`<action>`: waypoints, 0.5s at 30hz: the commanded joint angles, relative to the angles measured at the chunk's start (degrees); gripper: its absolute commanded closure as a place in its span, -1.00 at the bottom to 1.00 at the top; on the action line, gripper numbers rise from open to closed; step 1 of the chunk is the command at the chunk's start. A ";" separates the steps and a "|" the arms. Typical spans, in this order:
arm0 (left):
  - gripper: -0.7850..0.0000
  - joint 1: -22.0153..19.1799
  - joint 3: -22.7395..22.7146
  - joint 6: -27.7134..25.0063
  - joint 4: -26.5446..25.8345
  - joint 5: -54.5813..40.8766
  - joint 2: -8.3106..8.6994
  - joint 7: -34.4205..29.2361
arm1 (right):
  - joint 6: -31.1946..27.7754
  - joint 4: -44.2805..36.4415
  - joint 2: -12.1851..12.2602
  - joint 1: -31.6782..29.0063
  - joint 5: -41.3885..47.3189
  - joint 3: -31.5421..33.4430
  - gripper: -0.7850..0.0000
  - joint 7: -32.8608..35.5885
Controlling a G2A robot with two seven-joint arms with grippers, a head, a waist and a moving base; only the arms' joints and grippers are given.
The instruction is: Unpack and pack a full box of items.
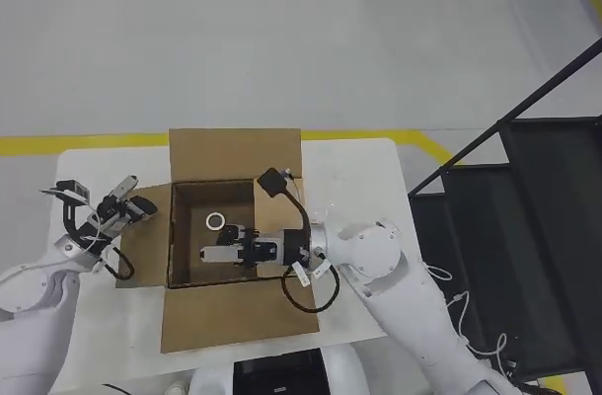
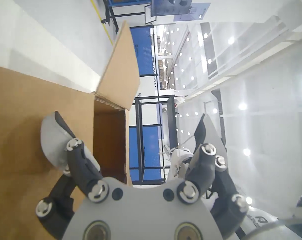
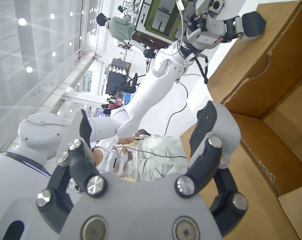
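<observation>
Sitting open on the white table (image 1: 104,168), the cardboard box (image 1: 232,148) has three of its flaps spread wide and a small pale ring (image 1: 216,220) on its floor. The right gripper (image 1: 214,254) is over the opening, jaws apart, holding nothing. The left gripper (image 1: 133,207), jaws also apart, has one finger (image 2: 53,138) over the flap at the robot's left.

A white table (image 1: 355,168) carries an open cardboard box (image 1: 235,153), which sits at the middle of the tabletop. Three of its four flaps spread out toward 12, 6 and 9 o'clock. Bare white tabletop shows beside the box at 10 and 2 o'clock.
</observation>
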 commanded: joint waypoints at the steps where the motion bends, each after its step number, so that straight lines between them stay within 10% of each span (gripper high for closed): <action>1: -1.00 -0.76 1.21 0.71 0.95 1.69 -0.16 1.10 | -0.50 -1.39 0.44 -2.00 0.04 1.48 -1.00 -0.04; 15: -1.00 -4.77 3.74 0.50 4.04 1.21 -0.97 2.86 | -1.63 -2.56 2.27 -6.42 1.11 5.63 -1.00 -0.76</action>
